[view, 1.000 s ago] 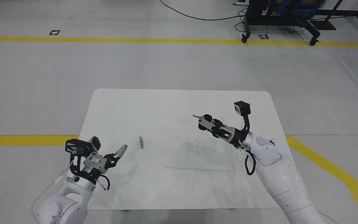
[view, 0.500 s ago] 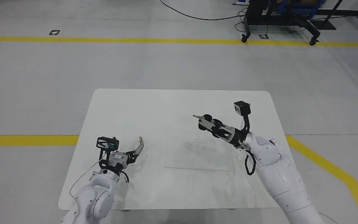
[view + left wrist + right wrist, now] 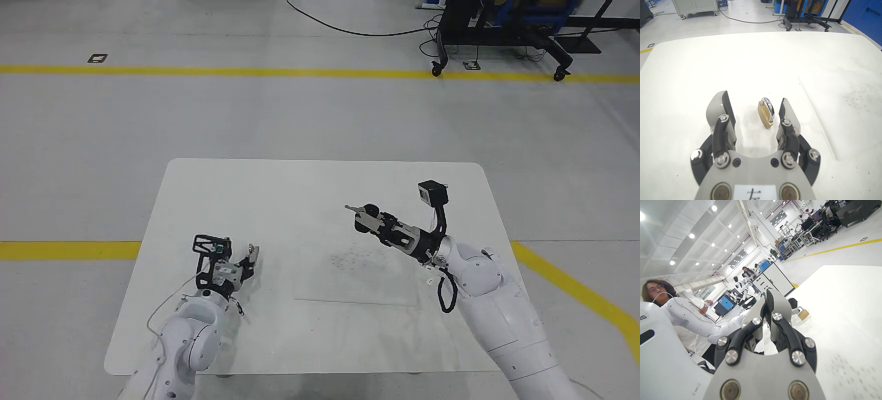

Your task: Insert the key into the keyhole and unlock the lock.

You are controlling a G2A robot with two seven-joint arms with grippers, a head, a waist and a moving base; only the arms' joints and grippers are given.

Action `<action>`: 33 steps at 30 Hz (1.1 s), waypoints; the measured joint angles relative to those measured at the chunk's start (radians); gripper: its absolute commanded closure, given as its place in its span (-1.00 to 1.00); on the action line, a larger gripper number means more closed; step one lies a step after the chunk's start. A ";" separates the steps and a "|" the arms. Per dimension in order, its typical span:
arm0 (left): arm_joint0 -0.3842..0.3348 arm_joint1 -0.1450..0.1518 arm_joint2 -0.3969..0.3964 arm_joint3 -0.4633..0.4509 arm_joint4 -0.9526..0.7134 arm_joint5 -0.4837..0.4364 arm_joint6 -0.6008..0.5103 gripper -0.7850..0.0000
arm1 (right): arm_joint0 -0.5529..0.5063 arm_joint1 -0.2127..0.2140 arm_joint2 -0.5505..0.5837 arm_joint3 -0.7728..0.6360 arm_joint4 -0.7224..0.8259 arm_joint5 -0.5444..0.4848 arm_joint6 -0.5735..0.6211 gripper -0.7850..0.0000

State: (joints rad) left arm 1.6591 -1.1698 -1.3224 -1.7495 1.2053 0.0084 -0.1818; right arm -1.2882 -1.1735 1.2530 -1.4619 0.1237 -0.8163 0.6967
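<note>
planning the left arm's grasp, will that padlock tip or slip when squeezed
The padlock stands on a narrow edge inside the open left end effector, so uneven contact may topple it. Its brass body looks rigid and is probably heavy for its size.

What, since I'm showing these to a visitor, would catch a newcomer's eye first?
The brass padlock sitting on the white table, between the open fingers of the left tool. Across the table, the right tool hangs raised, shut on the thin key that pokes from its tip.

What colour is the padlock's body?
The padlock body is brass-gold; clearest in the left wrist view.
</note>
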 measured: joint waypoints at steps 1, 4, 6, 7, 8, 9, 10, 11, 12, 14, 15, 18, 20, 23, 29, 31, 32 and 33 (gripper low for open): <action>-0.003 -0.001 0.003 0.002 0.000 0.000 -0.002 0.02 | 0.000 0.000 0.000 0.000 0.000 0.000 0.000 1.00; -0.011 -0.003 0.008 0.006 0.002 0.003 -0.009 0.11 | 0.000 0.000 0.000 0.000 0.000 0.000 0.000 1.00; -0.016 -0.004 0.011 0.010 0.004 0.005 -0.019 0.19 | 0.000 0.000 0.000 0.000 0.000 0.000 0.000 1.00; -0.019 -0.005 0.014 0.013 0.006 0.006 -0.025 0.25 | 0.000 0.000 0.000 0.000 0.000 0.000 0.000 1.00; -0.021 -0.005 0.015 0.014 0.009 0.006 -0.030 0.30 | 0.000 0.000 0.000 0.000 0.000 0.000 0.000 1.00; -0.022 -0.005 0.017 0.016 0.011 0.005 -0.035 0.46 | 0.000 0.000 0.000 0.000 0.000 0.000 0.000 1.00; -0.024 -0.006 0.019 0.016 0.014 0.003 -0.040 0.63 | 0.000 0.000 0.000 0.000 0.000 0.000 0.000 1.00; -0.024 -0.006 0.020 0.015 0.015 0.002 -0.042 0.72 | 0.000 0.000 0.000 0.000 0.000 0.000 0.000 1.00; -0.024 -0.006 0.021 0.014 0.015 0.002 -0.044 0.91 | 0.000 0.000 0.000 0.000 0.000 0.000 0.000 1.00; -0.021 -0.007 0.021 0.009 0.016 0.002 -0.048 1.00 | 0.000 0.000 0.000 0.000 0.000 0.000 0.000 1.00; -0.020 -0.007 0.020 0.008 0.017 0.002 -0.050 1.00 | 0.000 0.000 0.000 0.000 0.000 0.000 0.000 1.00; -0.012 -0.006 0.014 0.006 0.021 0.000 -0.062 1.00 | 0.000 0.000 0.000 0.000 0.000 0.000 0.000 1.00; -0.007 -0.006 0.006 0.004 0.021 -0.001 -0.069 1.00 | 0.000 0.000 0.000 0.000 0.000 0.000 0.000 1.00; 0.003 -0.005 -0.007 -0.008 0.012 -0.001 -0.075 1.00 | 0.000 0.000 0.000 0.000 0.000 0.000 0.000 1.00; 0.027 -0.004 -0.038 -0.031 -0.040 -0.013 -0.079 1.00 | 0.000 0.000 0.000 0.000 0.000 0.000 0.000 1.00; 0.031 -0.006 -0.049 -0.039 -0.090 -0.025 -0.060 1.00 | 0.000 0.000 0.000 0.000 0.000 0.000 0.000 1.00; 0.032 -0.008 -0.055 -0.044 -0.126 -0.034 -0.044 1.00 | 0.000 0.000 0.000 0.000 0.000 0.000 0.000 1.00; 0.033 -0.011 -0.060 -0.050 -0.176 -0.048 -0.023 1.00 | 0.000 0.000 0.000 0.000 0.000 0.000 0.000 1.00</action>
State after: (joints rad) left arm 1.6922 -1.1807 -1.3824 -1.7994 1.0292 -0.0400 -0.2052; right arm -1.2882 -1.1735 1.2530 -1.4619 0.1237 -0.8163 0.6967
